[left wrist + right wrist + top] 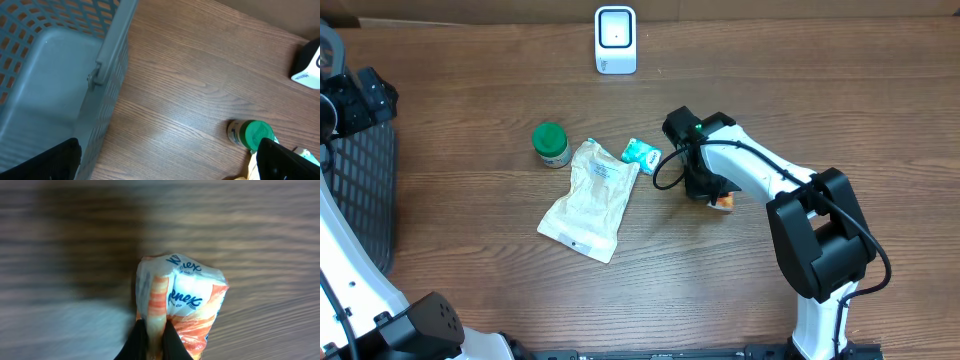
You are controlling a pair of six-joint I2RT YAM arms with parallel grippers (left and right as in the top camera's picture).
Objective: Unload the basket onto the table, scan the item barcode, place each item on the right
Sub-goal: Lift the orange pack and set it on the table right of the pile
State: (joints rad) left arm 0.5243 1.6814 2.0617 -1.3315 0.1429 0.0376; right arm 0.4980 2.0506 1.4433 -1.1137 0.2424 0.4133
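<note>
One thin wrapper fold of the tissue pack [186, 300] is pinched in the closed right hand [152, 332], so it may slip on lifting; left hand [167, 162] stands open, empty.

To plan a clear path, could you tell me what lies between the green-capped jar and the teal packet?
The top end of the white pouch, shown in the overhead view.

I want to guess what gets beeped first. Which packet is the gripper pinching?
The orange-and-white Kleenex pack, pinched in the right gripper. The big white pouch and the small teal packet lie free, with no gripper on them.
</note>
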